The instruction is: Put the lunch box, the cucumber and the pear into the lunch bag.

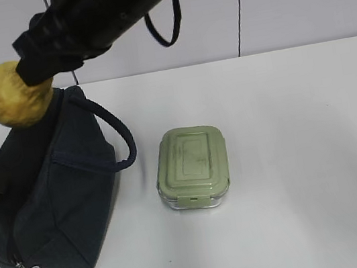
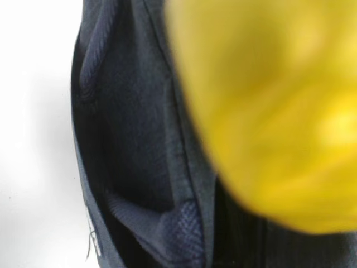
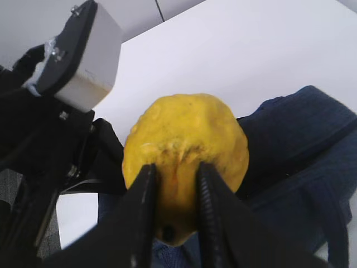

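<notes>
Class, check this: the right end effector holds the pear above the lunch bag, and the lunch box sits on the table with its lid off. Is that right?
Not quite. The lunch box has its green lid on, as the exterior view shows. The rest stands: the right end effector holds the pear above the lunch bag.

Blurred pear [image 2: 279, 111] above lunch bag [image 2: 139, 167]

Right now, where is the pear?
The pear is off the table, clamped in the right gripper, which reaches across to the exterior view's upper left, just above the lunch bag.
</notes>
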Controlling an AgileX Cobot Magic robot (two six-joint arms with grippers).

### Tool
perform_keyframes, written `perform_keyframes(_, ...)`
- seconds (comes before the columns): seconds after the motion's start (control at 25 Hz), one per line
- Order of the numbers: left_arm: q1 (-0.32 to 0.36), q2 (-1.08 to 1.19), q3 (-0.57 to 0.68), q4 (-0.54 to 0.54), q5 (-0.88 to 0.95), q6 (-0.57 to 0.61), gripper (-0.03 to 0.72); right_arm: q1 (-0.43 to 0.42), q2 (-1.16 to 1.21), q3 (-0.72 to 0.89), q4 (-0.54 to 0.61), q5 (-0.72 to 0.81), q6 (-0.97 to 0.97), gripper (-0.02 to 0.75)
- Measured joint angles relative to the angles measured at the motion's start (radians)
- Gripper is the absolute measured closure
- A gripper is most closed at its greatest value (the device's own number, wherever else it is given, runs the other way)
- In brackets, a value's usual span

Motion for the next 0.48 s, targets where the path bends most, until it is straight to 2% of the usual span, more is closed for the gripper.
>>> perform_keyframes(0.16,0.0,0.0,0.0,0.001,0.001,0.0,0.704,0.007,0.069,-0.002,0.002,-0.007,-0.02,0.577)
perform_keyframes(0.36,0.0,0.0,0.0,0.002,0.002,0.0,0.704,0.007,0.123,-0.002,-0.163,0.015,0.08,0.58)
perform_keyframes(0.48,0.0,0.0,0.0,0.002,0.002,0.0,0.704,0.007,0.125,-0.002,-0.19,0.024,0.102,0.564)
